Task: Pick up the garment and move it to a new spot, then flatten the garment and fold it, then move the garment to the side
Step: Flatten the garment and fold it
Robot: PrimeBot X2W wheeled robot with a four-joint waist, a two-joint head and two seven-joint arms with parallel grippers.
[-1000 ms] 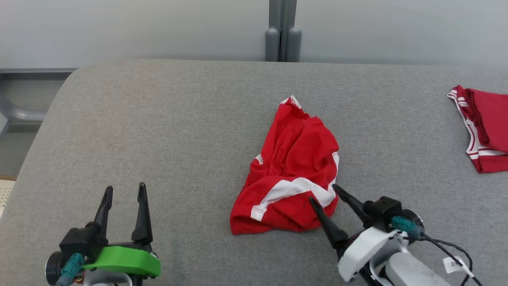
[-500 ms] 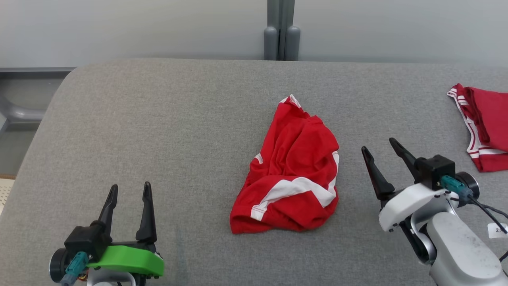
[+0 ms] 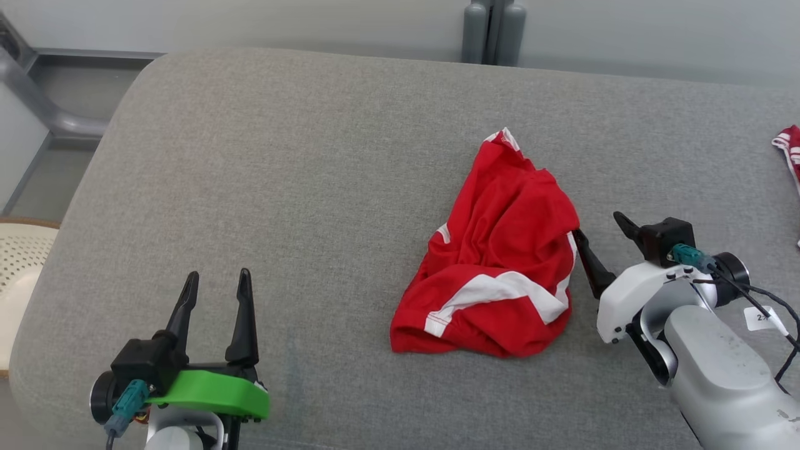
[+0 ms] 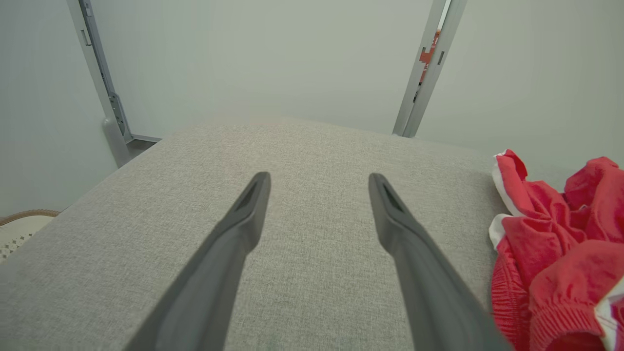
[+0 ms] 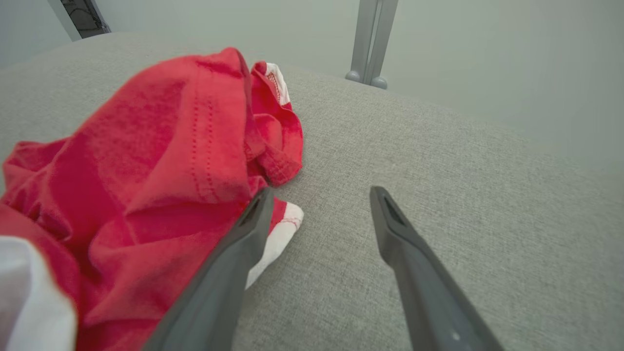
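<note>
A crumpled red garment point(image 3: 500, 262) with white stripes lies in a heap on the grey padded table point(image 3: 300, 156). My right gripper point(image 3: 597, 225) stands open at the heap's right edge. Its left finger point(image 5: 234, 253) rests against the cloth point(image 5: 146, 170) by a white hem, and mostly bare table shows between the fingers point(image 5: 321, 191). My left gripper point(image 3: 219, 275) stands open near the front left, well clear of the garment. In the left wrist view that gripper point(image 4: 318, 176) has nothing in it, and the red cloth point(image 4: 551, 243) lies off to the right.
A second red garment point(image 3: 790, 144) peeks in at the table's far right edge. A pale woven basket point(image 3: 19, 262) sits below the table's left side. A grey post point(image 3: 494, 31) stands behind the back edge. The table's rounded back left corner is well beyond my left arm.
The head camera has turned, shifting the whole picture right and up. My right gripper left the garment's front edge, swung out to the right, and now touches its right edge. The left stayed put.
</note>
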